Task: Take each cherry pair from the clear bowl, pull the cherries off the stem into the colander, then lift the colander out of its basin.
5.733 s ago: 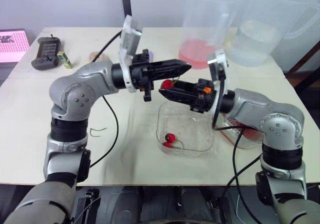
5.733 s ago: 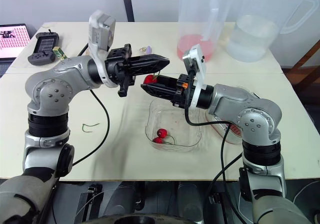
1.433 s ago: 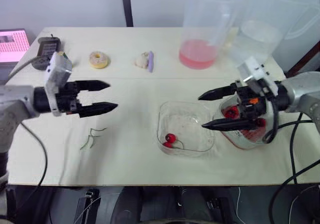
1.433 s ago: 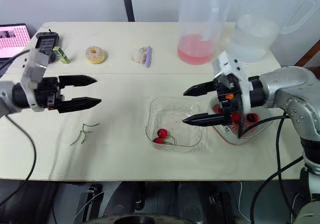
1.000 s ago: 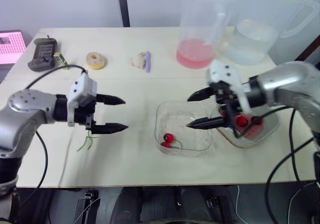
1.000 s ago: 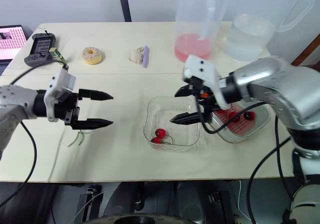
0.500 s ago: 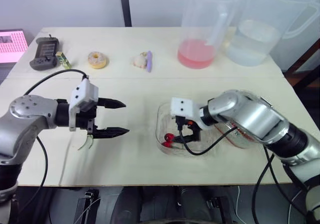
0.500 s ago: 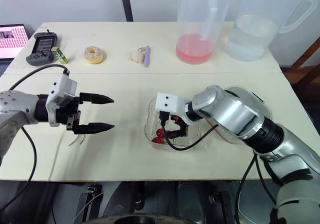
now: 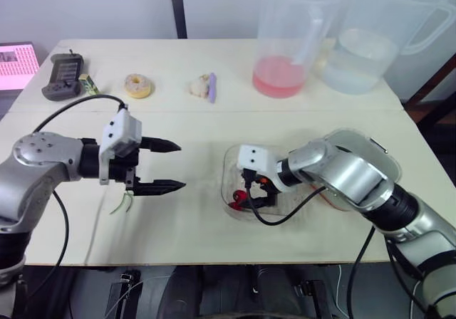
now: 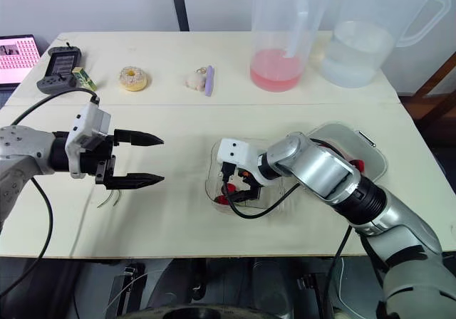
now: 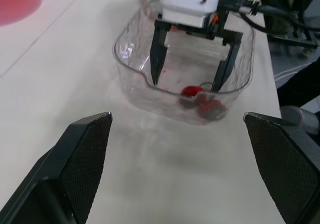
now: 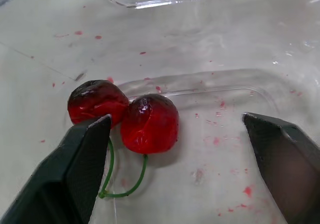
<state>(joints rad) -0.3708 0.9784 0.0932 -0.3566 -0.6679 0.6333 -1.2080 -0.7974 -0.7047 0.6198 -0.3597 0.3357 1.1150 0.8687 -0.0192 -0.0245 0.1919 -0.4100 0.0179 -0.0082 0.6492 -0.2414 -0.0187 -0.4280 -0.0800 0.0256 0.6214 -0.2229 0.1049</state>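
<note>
My right gripper [image 11: 186, 82] sits inside the clear plastic bowl [image 11: 129, 83], fingers apart, straddling the glossy red cherry pair [image 12: 146, 122] on its floor. If I close off-centre, I risk bruising a cherry or skidding the bowl. My left gripper [image 9: 181, 166] hovers agape, well apart.
</note>
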